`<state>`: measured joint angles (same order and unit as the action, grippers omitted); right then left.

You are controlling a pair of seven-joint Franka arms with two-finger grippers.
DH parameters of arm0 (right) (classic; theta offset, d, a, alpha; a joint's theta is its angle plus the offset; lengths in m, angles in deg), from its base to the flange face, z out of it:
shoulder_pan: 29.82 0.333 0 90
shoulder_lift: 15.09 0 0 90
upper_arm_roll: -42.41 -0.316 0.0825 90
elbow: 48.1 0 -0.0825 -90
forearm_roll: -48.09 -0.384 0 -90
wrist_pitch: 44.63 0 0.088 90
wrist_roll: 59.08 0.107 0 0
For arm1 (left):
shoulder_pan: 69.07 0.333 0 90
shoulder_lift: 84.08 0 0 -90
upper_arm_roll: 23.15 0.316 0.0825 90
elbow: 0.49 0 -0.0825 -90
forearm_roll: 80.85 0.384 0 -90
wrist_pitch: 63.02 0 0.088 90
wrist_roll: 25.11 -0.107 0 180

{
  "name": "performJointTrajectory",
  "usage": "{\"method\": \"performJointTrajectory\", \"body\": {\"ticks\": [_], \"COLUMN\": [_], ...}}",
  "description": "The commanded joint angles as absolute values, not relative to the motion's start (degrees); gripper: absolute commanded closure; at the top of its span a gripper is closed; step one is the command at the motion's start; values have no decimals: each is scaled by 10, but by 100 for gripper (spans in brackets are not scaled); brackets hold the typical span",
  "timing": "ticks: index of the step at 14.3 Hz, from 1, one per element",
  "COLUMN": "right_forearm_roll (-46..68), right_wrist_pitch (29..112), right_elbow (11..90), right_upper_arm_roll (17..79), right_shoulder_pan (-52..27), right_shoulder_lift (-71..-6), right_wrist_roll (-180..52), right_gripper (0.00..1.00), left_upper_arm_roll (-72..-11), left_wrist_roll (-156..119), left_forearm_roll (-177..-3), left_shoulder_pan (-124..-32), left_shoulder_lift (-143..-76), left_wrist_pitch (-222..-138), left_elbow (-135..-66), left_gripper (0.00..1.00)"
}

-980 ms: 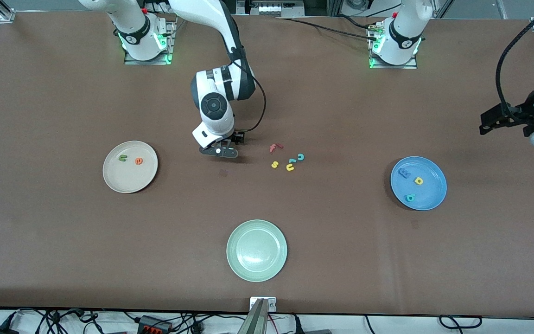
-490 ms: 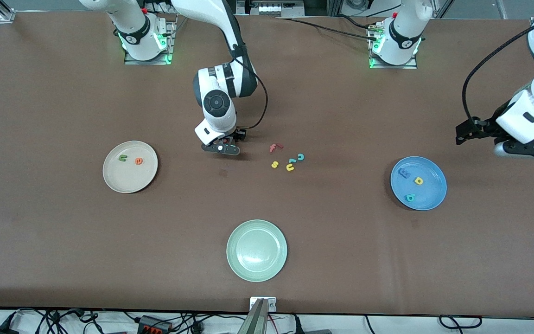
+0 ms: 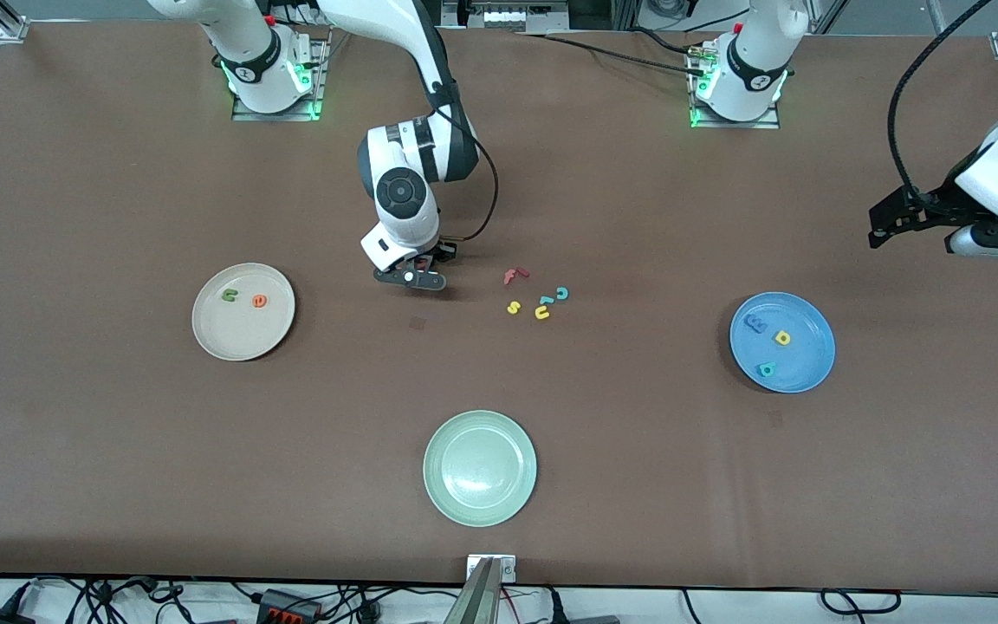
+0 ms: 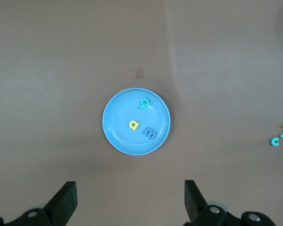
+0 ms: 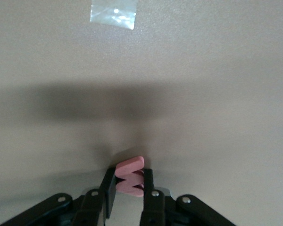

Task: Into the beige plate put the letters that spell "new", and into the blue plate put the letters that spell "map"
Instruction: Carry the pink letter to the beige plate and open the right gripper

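- My right gripper [image 5: 129, 188] is clamped on the small pink foam w [image 5: 130, 176] at table level — last of "new".
- Next, I judge: lift and carry it to the round beige plate [image 3: 213, 334].
- My left gripper [image 4: 129, 202] waits, jaws wide and empty, above the round blue plate [image 4: 114, 136].

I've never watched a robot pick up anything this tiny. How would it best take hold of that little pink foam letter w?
Across its thin outer edges, coming straight down from above. The small pink foam letter w lies flat on the brown table, so only its sides offer a grip. The right gripper is shut on it just that way, one of its fingers on each side.
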<state>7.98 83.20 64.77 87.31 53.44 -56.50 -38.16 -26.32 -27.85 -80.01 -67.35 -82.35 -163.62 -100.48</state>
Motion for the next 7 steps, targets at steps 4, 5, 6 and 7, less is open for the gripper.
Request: {"method": "performJointTrajectory", "body": {"ticks": [4, 5, 6, 7], "right_forearm_roll": [74, 75, 81, 83], "right_wrist_pitch": [826, 819, 806, 790], "right_elbow": [652, 649, 647, 650], "right_upper_arm_roll": [928, 949, 976, 1000], "right_shoulder_pan": [543, 543, 542, 537], "right_shoulder_lift": [-535, -532, -533, -535], "right_wrist_roll": [-393, -396, -408, -440], "right_gripper": [77, 77, 77, 77], "left_upper_arm_roll": [-291, -293, -294, -293], "left_wrist_roll": [-286, -285, -285, -288], "left_forearm_roll": [-809, -809, -809, -809], "left_shoulder_pan": [-648, -648, -649, -649], "left_shoulder_lift": [-819, -819, -820, -824], "left_wrist_pitch": [-1630, -1629, -1625, -1614], "left_elbow": [-1008, -1006, -995, -988], "left_gripper": [0, 0, 0, 0]}}
